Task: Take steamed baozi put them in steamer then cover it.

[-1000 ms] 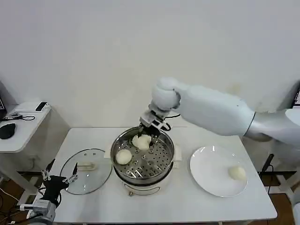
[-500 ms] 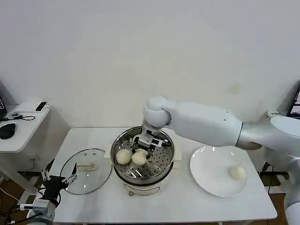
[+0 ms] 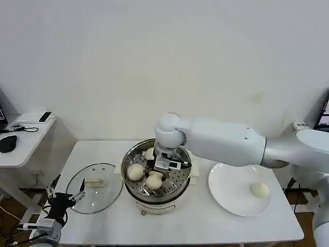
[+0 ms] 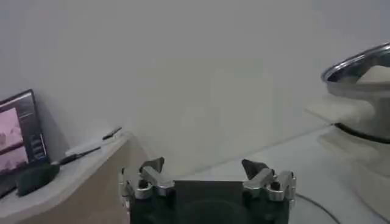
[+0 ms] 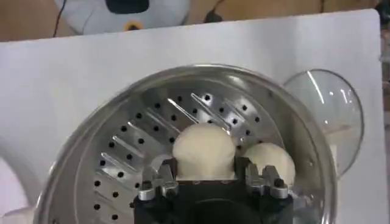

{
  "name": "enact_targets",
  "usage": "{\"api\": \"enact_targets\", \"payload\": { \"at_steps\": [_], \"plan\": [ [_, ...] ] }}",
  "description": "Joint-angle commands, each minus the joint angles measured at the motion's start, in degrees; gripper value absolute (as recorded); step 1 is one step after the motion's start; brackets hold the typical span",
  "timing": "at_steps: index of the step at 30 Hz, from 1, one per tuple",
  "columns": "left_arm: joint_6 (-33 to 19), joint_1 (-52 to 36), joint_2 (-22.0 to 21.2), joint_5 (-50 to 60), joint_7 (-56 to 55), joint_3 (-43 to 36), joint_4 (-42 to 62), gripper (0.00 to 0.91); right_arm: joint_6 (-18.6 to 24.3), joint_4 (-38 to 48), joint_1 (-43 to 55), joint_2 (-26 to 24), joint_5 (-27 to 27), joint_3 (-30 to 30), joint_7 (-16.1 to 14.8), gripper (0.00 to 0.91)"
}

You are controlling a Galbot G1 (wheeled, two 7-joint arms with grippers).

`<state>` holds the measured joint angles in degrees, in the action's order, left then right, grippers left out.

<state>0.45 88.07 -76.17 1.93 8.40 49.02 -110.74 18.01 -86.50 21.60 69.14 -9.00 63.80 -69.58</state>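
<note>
The right gripper [image 3: 156, 175] is clamping a baozi [image 5: 204, 151] over the steamer [image 3: 134, 189] tray's six o'clock side; it should be releasing gently, beside the neighbouring bun [image 5: 270, 162]. The left gripper [image 4: 207, 178] is waiting spread wide at the table's eight o'clock corner.

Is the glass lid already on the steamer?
No, the lid lies flat on the table beside the open steamer.

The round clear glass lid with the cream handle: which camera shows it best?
The head view: the round clear glass lid lies whole on the white table, left of the steel steamer. The right wrist view catches part of it beyond the steamer's rim. The left wrist view gives no clear sight.
</note>
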Motion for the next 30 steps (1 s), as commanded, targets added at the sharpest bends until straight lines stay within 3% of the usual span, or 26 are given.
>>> {"api": "enact_targets", "payload": {
  "at_steps": [1,14,15,16,17,30],
  "plan": [
    [0.0,0.0,0.0,0.0,0.0,0.0,0.1,0.907,1.2,-3.2,-0.1,-0.2,-0.7,0.5,-0.6,0.615],
    [0.0,0.2,-0.2,0.0,0.0,-0.1,-0.1,0.907,1.6,-4.0,0.1,-0.1,-0.9,1.2,-1.8,0.625],
    [0.0,0.2,-0.2,0.0,0.0,-0.1,-0.1,0.907,1.6,-4.1,0.1,-0.1,-0.9,1.3,-1.9,0.675],
    [0.0,0.2,-0.2,0.0,0.0,-0.1,-0.1,0.907,1.5,-4.2,0.2,-0.1,-0.9,1.3,-1.9,0.877],
    [0.0,0.3,-0.2,0.0,0.0,-0.1,-0.2,0.907,1.4,-4.3,0.2,0.0,-1.0,1.4,-1.9,0.907],
    [-0.1,0.3,-0.3,0.0,0.0,-0.1,-0.2,0.907,0.5,-3.0,0.1,0.3,-2.6,0.9,-0.9,0.907]
  ]
}}
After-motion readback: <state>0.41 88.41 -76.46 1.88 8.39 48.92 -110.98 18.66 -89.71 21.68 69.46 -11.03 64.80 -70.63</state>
